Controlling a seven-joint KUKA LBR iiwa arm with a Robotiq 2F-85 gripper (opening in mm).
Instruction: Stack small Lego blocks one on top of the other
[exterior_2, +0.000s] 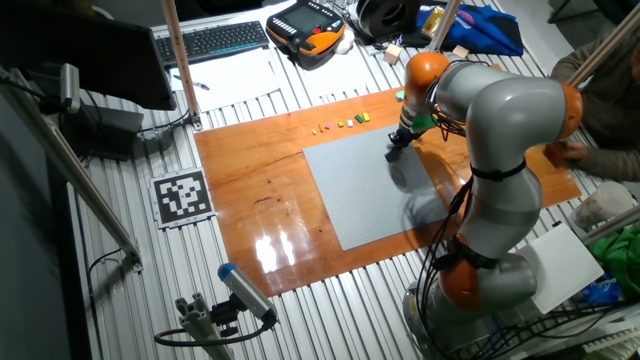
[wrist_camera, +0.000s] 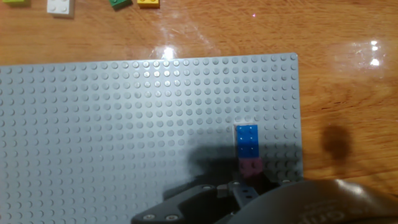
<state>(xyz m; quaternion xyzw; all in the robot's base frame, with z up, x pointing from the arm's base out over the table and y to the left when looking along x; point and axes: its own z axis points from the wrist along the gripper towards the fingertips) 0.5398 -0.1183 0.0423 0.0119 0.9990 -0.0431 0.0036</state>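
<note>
A blue brick (wrist_camera: 247, 140) sits on the grey baseplate (wrist_camera: 124, 137) near its right edge. A purple brick (wrist_camera: 250, 167) lies directly against the blue brick's near end. My gripper (wrist_camera: 244, 190) is low over the plate just behind the purple brick, and its dark fingertips seem to touch it. The fingers are mostly hidden in shadow, so I cannot see how the jaws stand. In the fixed view the gripper (exterior_2: 397, 143) is over the baseplate's (exterior_2: 370, 190) far right corner. Loose white (wrist_camera: 60, 6), green (wrist_camera: 120, 3) and yellow (wrist_camera: 147, 3) bricks lie on the wood beyond the plate.
A row of small coloured bricks (exterior_2: 340, 124) lies on the wooden board (exterior_2: 250, 180) beyond the plate, with a green one (exterior_2: 400, 96) further back. A keyboard (exterior_2: 212, 40), a pendant (exterior_2: 305, 30) and clutter sit at the far edge. A person's hand (exterior_2: 565, 152) rests at the right.
</note>
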